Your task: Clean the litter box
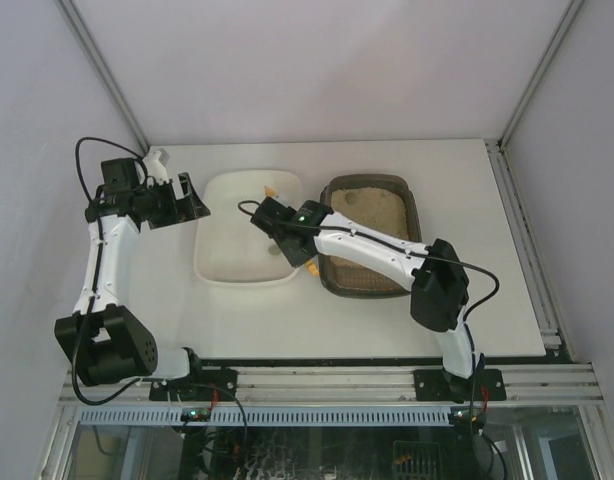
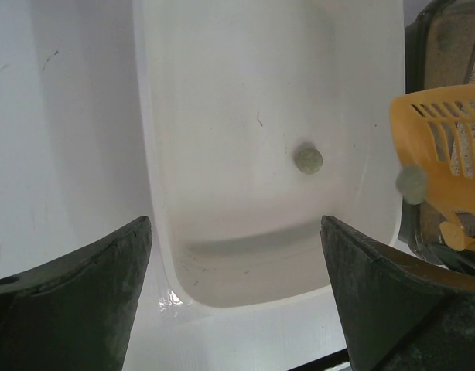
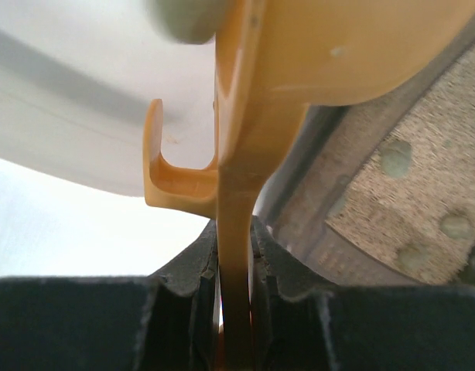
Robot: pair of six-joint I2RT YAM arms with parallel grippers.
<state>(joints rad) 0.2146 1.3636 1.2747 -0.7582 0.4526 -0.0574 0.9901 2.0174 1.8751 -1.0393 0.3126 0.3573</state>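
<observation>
Pinching the yellow scoop [image 3: 330, 46] in the right gripper [image 3: 236, 255] between white tub [image 2: 245, 100] and litter box [image 1: 367, 178], with left gripper [image 2: 236, 232] spread wide.

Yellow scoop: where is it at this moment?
In the left wrist view the yellow scoop is at the right, above the white tub's edge beside the litter box, its handle clamped in the right gripper.

White table [image 1: 287, 335], white tub [image 1: 249, 282] at left, litter box [image 1: 367, 181] just beside it, right
</observation>
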